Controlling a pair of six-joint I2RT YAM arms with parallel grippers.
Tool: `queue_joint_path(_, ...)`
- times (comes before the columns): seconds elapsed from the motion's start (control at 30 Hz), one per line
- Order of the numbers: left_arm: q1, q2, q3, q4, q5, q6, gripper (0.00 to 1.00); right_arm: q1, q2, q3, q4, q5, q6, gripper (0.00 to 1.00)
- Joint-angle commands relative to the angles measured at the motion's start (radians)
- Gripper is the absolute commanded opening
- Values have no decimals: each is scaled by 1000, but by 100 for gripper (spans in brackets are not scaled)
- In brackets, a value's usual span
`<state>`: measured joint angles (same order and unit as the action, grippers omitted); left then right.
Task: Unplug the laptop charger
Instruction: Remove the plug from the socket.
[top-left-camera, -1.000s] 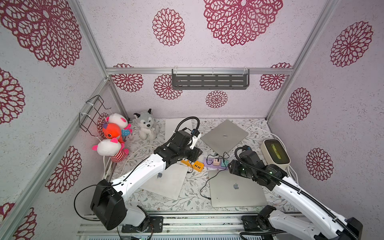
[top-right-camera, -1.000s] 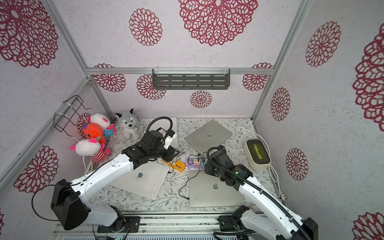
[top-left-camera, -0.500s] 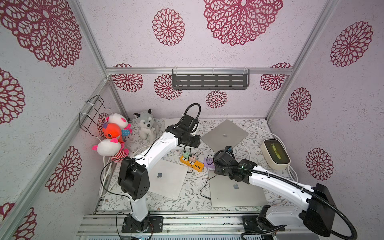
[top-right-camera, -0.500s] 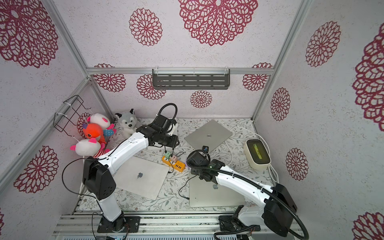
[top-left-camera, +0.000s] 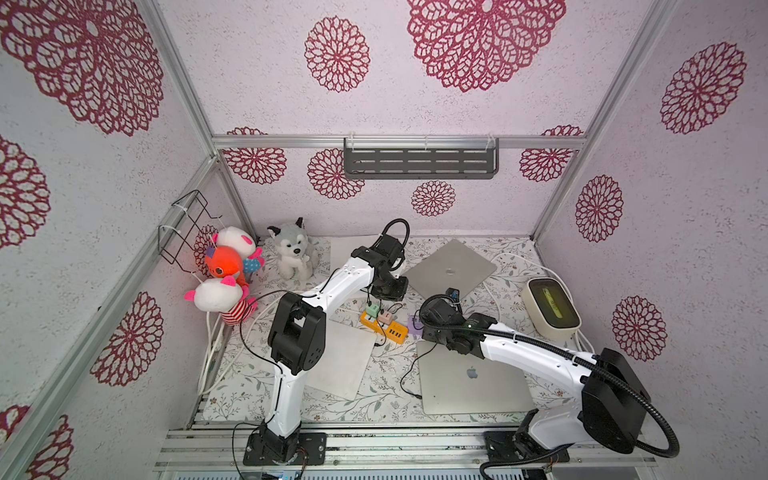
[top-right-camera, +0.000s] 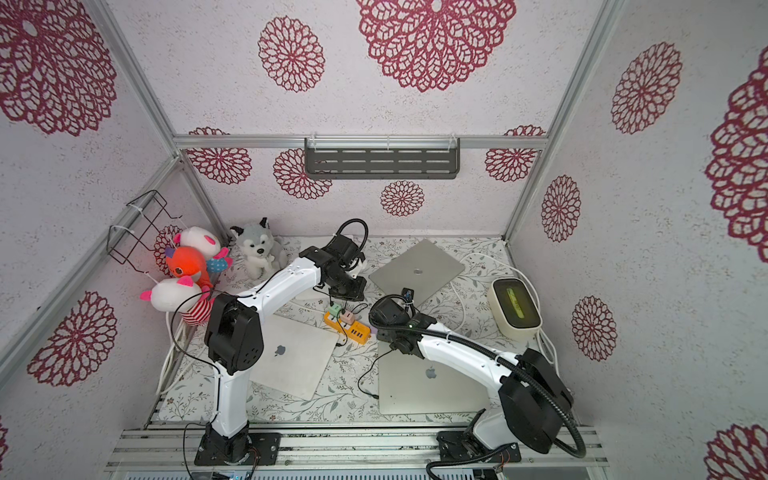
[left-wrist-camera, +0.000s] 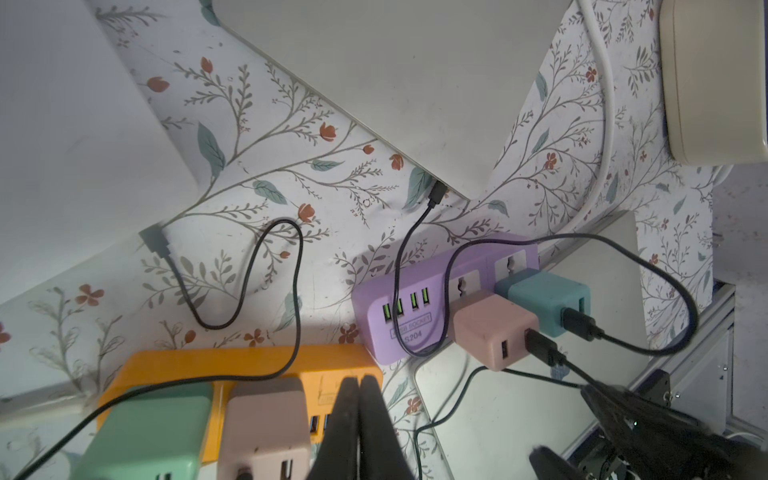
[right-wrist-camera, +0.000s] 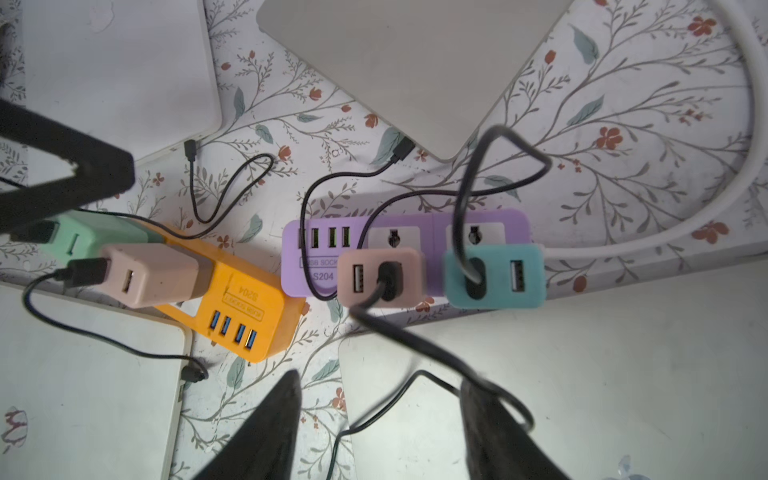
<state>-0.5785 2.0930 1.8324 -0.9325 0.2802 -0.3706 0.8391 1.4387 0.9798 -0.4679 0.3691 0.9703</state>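
the pink charger (right-wrist-camera: 380, 276) on the purple strip (right-wrist-camera: 293, 270) is found just ahead of the released right hand (right-wrist-camera: 380, 380); the left hand (left-wrist-camera: 359, 380), clenched empty, is placed farther off.

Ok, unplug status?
Left gripper shut over orange strip. Right gripper open above purple strip. Pink charger, teal charger plugged in. Black cable close by right jaws.

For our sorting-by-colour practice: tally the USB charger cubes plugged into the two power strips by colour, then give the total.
Pink charger cubes: 2
Mint green charger cube: 1
Teal charger cube: 1
Total: 4
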Motion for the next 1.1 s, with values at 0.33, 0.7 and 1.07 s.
queue_joint_path(0.33,-40,73,6,21,66,-33,4,-26,87,59,21,14,-4,59)
queue_joint_path(0.7,-40,81,2,16,66,-33,3,-26,173,133,-10,48,-42,58)
queue_joint_path(1.07,-37,87,4,14,72,-28,2,-25,190,154,-50,86,-48,59)
